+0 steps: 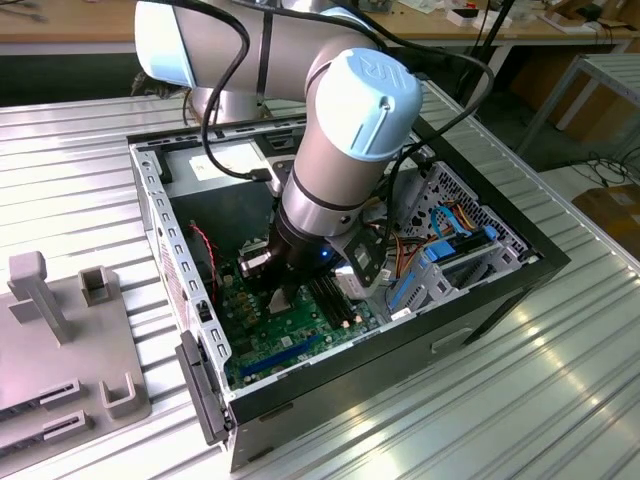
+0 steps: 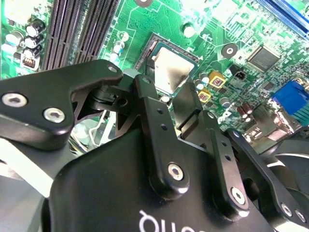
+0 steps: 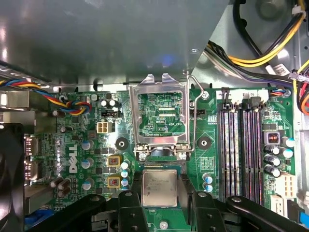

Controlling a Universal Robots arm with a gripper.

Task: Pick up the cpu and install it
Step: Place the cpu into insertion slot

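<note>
I see strong light glaring in white bands off the ribbed table [image 1: 560,400] in the exterior view; the case [image 1: 480,310] interior lies shadowed. In the second wrist view, motherboard [image 2: 212,29] patches wash out pale.

counter [image 1: 560,400]: ribbed metal | case [image 1: 400,362]: open, frame centre | grey fixture [image 1: 40,365]: lower left

Tight in there. The case [image 1: 420,345] walls box in the board [image 1: 265,345], so it's open from above only, and the arm [image 1: 330,170] fills most of that. Cables [image 1: 440,225] crowd the exterior view's right. The raised socket lid [image 3: 161,116] stands just beside the cpu [image 3: 159,187].
</note>
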